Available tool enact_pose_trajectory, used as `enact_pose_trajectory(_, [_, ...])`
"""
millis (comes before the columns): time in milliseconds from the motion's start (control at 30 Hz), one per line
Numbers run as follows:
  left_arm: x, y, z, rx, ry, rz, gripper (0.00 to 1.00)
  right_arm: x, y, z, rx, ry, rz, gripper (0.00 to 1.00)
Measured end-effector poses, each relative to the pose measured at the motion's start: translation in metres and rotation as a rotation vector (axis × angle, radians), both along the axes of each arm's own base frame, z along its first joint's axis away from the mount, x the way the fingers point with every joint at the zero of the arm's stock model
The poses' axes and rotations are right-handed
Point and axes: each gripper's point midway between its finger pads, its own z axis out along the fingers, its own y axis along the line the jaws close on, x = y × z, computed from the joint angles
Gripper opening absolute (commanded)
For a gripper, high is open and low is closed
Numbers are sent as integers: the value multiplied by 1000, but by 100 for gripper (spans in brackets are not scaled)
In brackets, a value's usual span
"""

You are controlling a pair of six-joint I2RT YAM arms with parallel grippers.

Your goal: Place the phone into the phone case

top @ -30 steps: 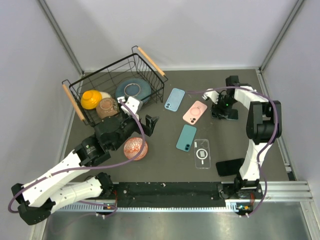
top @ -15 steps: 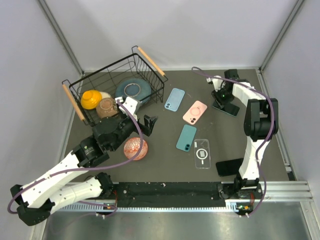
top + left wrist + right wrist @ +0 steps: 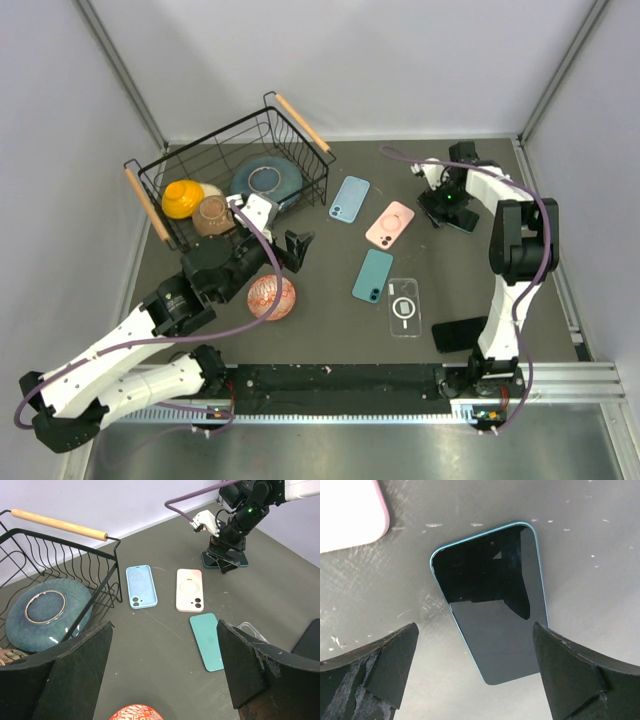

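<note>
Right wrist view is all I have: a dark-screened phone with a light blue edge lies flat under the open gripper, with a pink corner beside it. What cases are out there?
Observer: Beyond the pink case, a light blue rectangular case lies open side up, next to a black wire basket.
Operator: Any other phone around?
Observer: Yes, a black phone lies nearest the robot, just right of a clear plastic case.
Operator: And the other arm?
Observer: The left gripper is open and holds nothing, near a red patterned bowl.
</note>
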Motion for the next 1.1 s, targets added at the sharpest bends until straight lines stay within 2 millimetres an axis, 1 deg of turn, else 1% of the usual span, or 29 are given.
enact_pose_trajectory(200, [1, 1, 0, 0, -1, 8, 90, -14, -9, -3, -21, 61, 139, 97])
enact_pose_trajectory(267, [1, 1, 1, -1, -3, 12, 90, -11, -11, 1, -6, 68, 159, 97])
enact_pose_trajectory(367, [2, 2, 1, 0, -5, 14, 90, 1, -14, 7, 2, 47, 186, 98])
enact_pose_trajectory(433, [2, 2, 1, 4, -7, 14, 90, 3, -16, 7, 6, 48, 200, 99])
enact_pose_trajectory(667, [3, 1, -1, 16, -14, 13, 90, 1, -26, -14, 33, 99, 224, 99])
enact_pose_trajectory(800, [4, 0, 0, 12, -18, 13, 90, 4, -30, -12, 40, 98, 229, 99])
enact_pose_trajectory(967, [4, 0, 1, 11, -19, 13, 90, 3, -30, -14, 50, 108, 226, 93])
enact_pose_trajectory(1067, [4, 0, 1, 11, -19, 12, 90, 3, -29, -14, 51, 115, 202, 88])
enact_pose_trajectory(1100, [4, 0, 1, 10, -20, 12, 90, 3, -29, -14, 51, 119, 185, 85])
